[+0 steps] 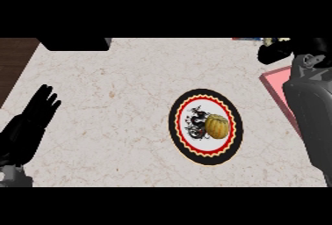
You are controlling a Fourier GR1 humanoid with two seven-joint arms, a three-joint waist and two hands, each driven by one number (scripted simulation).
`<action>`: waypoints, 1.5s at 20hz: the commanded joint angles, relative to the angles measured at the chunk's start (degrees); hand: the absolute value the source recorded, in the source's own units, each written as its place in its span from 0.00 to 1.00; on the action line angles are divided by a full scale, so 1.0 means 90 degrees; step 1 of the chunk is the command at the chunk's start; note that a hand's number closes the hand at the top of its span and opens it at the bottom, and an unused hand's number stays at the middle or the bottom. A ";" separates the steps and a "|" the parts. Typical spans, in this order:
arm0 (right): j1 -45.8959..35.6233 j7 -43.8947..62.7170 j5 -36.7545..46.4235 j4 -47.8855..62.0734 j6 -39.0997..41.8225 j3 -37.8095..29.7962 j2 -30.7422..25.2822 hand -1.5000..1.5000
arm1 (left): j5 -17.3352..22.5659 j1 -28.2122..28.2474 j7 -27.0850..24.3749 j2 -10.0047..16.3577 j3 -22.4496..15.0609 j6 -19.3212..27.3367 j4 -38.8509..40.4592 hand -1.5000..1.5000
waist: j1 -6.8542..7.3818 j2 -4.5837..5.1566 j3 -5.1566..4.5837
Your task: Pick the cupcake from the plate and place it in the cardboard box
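At the near left edge the left hand (pixel 34 117) is seen, held open with its fingers straight and pointing toward the far side, resting above the pale marbled counter (pixel 117 88). Nothing is held in it, and it is well apart from the plate.

A little farther in, right of the counter's middle, a round plate (pixel 183 145) is laid flat. A black rim, a red ring with a yellow zigzag edge, and a white centre with a dark pattern are shown on it. The cupcake (pixel 218 126) is seated on this plate, right of its centre; it is orange-yellow and ribbed, and it is touched by neither hand.

Along the right edge the right forearm (pixel 312 115) is stretched from near to far, beside the plate but clear of it. A pink object (pixel 276 83) is partly covered by this forearm; only a corner is exposed, and what it is cannot be told.

At the far right the right hand (pixel 280 50) is seen as a dark shape beyond the pink corner. Whether it is open or closed cannot be told.

At the far left a dark block (pixel 74 43) is placed on the counter's edge.
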 commanded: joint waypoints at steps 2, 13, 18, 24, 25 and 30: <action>0.0364 -0.0244 0.0133 -0.0090 -0.0149 -0.0455 -0.0384 1.00 | 0.0020 -0.0036 -0.0103 0.0010 0.0141 -0.0002 0.0041 0.50 | 0.0025 0.0019 0.0002; 0.0352 -0.2227 -0.0042 0.1961 -0.1139 -0.1277 -0.1125 1.00 | -0.0042 -0.0178 -0.0175 0.0100 0.0173 -0.0181 0.0332 0.50 | 0.0090 0.0048 0.0004; 0.0428 -0.2943 -0.0159 0.2848 -0.1870 -0.1613 -0.1131 1.00 | -0.0101 -0.0236 -0.0153 -0.0094 0.0076 -0.0031 0.0236 0.50 | 0.0096 0.0049 0.0005; 0.0748 -0.3402 -0.0513 0.3549 -0.1943 -0.1848 -0.0969 1.00 | 0.0002 0.0058 0.0321 -0.0030 0.0039 -0.0085 -0.0410 0.50 | 0.0102 0.0032 0.0007; 0.0581 -0.3501 -0.0594 0.3993 -0.1767 -0.1916 -0.1030 1.00 | -0.0028 -0.0128 0.0066 -0.0064 0.0074 -0.0109 0.0043 0.50 | 0.0112 0.0052 0.0006; 0.0699 -0.3220 -0.0795 0.4829 -0.2049 -0.2355 -0.0878 0.00 | -0.0034 -0.0485 0.0142 0.0040 0.0162 -0.0059 0.0251 0.50 | 0.0120 0.0068 0.0009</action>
